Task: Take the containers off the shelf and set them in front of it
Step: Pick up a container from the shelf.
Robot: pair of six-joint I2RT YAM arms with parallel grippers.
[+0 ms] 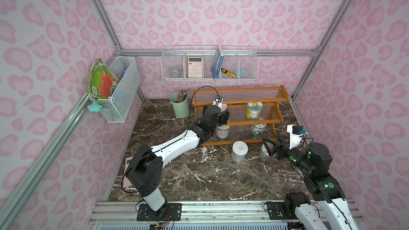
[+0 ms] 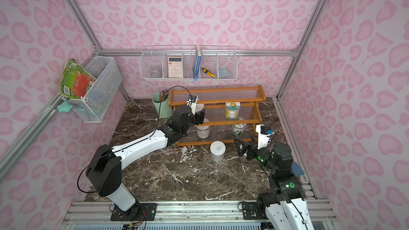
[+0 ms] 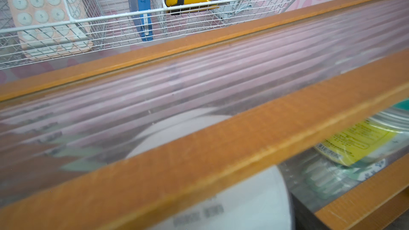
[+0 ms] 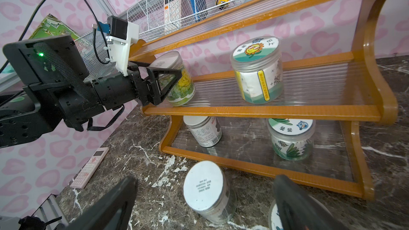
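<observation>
Shelf [image 1: 243,95], a three-tier wooden rack with ribbed clear panels, stands at 1 o'clock on the marble table [image 1: 199,178]. Left gripper [image 4: 168,70] reaches the middle tier's 9 o'clock end, jaws straddling a white-lidded jar [image 4: 187,87] (whether they press it, I cannot tell). Right gripper [image 1: 271,141] hangs spread wide and empty above a picture-lidded jar [image 1: 263,156] on the table at the shelf's 5 o'clock. A second white-lidded jar [image 1: 239,151] stands just beside it, at 6 o'clock. On the shelf besides are a sunflower-lidded jar [image 1: 253,109] toward the middle tier's 3 o'clock end and, on the bottom tier, a third white-lidded jar [image 1: 222,132] and a leaf-labelled jar [image 1: 257,129].
</observation>
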